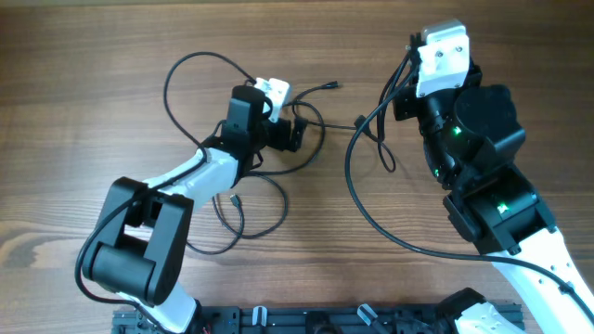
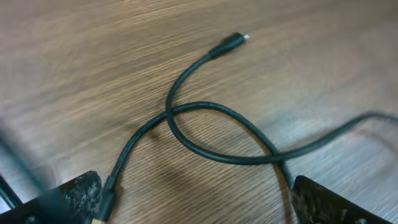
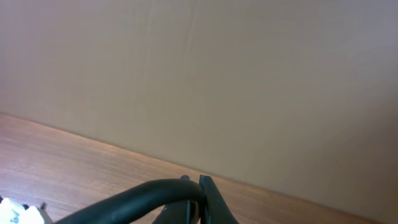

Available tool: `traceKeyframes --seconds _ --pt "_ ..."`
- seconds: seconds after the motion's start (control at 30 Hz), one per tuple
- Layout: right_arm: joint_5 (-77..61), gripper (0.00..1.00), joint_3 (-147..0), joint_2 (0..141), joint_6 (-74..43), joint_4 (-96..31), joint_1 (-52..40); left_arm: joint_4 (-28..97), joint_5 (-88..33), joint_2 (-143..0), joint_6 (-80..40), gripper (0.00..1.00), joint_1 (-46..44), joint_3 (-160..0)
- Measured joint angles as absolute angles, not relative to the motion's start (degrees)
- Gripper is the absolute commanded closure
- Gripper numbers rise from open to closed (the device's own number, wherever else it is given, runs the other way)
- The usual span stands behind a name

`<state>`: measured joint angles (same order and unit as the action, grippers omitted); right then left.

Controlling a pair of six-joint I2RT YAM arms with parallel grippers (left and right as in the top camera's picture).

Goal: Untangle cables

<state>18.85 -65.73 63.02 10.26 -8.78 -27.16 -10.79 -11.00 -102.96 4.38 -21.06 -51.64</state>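
Mid-untangling, the left gripper [image 1: 297, 133] gapes empty over thin black rubber cables [image 2: 168, 113] crossing mid-frame while the right gripper [image 3: 196, 185] pinches one strand; the next move likely calls for gripping that crossing.

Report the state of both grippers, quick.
Left gripper: open, holding nothing.
Right gripper: closed on a black cable.

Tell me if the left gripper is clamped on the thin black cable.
No: the left gripper stands wide open over the thin black cable.
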Motion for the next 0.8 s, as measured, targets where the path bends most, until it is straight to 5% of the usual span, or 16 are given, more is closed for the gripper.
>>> traceKeyframes --seconds 0.17,0.53,0.8 --pt "18.8 0.96 -65.7 63.0 10.3 -8.8 -27.2 -9.8 -8.3 -102.8 15.9 0.00 -21.1 -51.6" --pt "18.4 0.96 -65.7 63.0 10.0 -10.2 -27.2 7.6 4.4 -85.8 -16.4 0.00 -21.2 -51.7" --pt "18.4 0.96 -65.7 63.0 7.0 -10.3 -27.2 6.9 -15.2 -85.6 -38.9 0.00 -29.2 -51.7"
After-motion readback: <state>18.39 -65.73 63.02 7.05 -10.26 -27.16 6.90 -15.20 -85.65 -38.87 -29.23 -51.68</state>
